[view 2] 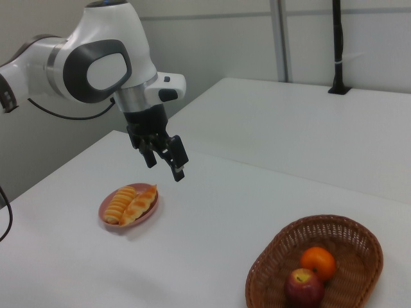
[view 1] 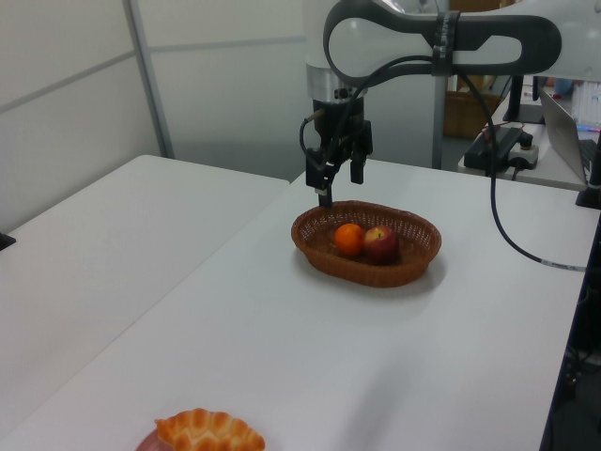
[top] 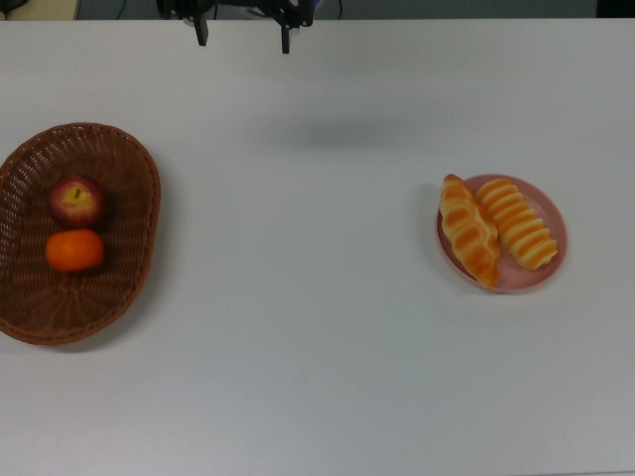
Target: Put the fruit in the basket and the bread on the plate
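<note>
The basket point(top: 136, 260) lies at the top view's left with the fruit in it: a dark red apple point(top: 77, 201) and an orange mandarin point(top: 74, 251), side by side. On the pink plate point(top: 517, 279) at the top view's right rests the bread, a braided loaf point(top: 468, 230) beside a ribbed loaf point(top: 517, 222). My gripper point(top: 243, 37) hangs open and empty at the table's far edge in the top view. In the left view the gripper point(view 1: 339, 184) is raised behind the basket point(view 1: 413, 264). In the right view the gripper point(view 2: 166, 165) hovers above and beyond the plate point(view 2: 103, 211).
A white table point(top: 317, 347) carries everything. A second white table point(view 1: 103, 244) stands on the left view's left, with a seam between the two. A black cable point(view 1: 498, 244) trails from the arm across the left view's right.
</note>
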Tool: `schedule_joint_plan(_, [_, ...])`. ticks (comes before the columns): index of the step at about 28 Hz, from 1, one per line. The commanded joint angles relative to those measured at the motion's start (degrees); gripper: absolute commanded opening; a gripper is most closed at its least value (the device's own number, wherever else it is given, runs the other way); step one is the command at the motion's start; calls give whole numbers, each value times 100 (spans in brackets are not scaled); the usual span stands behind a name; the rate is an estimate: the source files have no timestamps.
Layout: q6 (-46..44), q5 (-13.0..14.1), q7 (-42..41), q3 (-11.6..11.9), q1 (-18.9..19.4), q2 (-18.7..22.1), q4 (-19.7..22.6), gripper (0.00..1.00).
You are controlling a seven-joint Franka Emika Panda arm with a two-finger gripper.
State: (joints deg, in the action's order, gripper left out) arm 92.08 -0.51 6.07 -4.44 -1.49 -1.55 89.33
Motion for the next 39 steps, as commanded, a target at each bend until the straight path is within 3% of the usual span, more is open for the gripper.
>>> schedule_joint_plan(1, [196, -107, -36, 4, -27, 190, 251, 100])
schedule_joint_plan(39, [170, -116, -18, 22, -123, 120, 155, 100])
